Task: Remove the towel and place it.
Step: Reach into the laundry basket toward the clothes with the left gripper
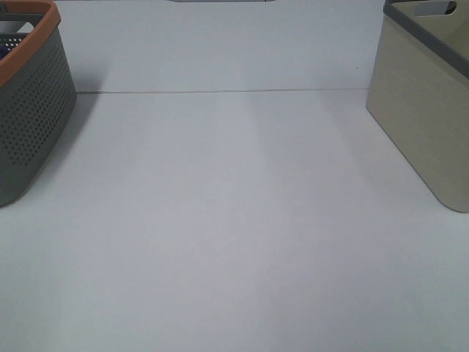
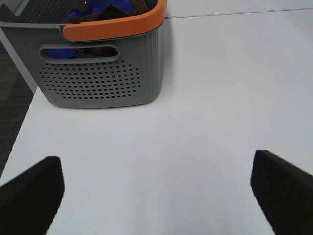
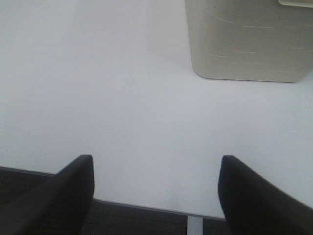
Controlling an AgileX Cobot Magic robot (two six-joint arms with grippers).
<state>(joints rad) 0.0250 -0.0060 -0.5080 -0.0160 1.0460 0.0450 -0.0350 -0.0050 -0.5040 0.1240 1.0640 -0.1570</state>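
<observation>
Both pincers hang spread and empty: left gripper (image 2: 156, 192) facing the grey basket (image 2: 98, 85), where the towel (image 2: 122, 10) lies bunched against blue cloth (image 2: 77, 15) (barely peeking over the orange rim (image 2: 117, 28)). Removal hasn't begun, I'd say; next comes a reach over that rim. Bare table (image 1: 234, 220) toward the beige basket (image 1: 425, 125) leaves ample room; right gripper (image 3: 154, 191) overhangs the table's edge.

Soft, even, cool light fills all three views, and the white desk (image 1: 234, 242) reads pale blue-grey with no glare. In the exterior high view the grey basket (image 1: 29, 125) at 9 o'clock throws a faint, diffuse shadow toward 12 o'clock. The beige basket (image 1: 425, 125) at 3 o'clock barely shades the desk. Contrast is low. In the wrist views the jaws are dark, soft-edged, featureless shapes, and the right wrist view looks hazier.
</observation>
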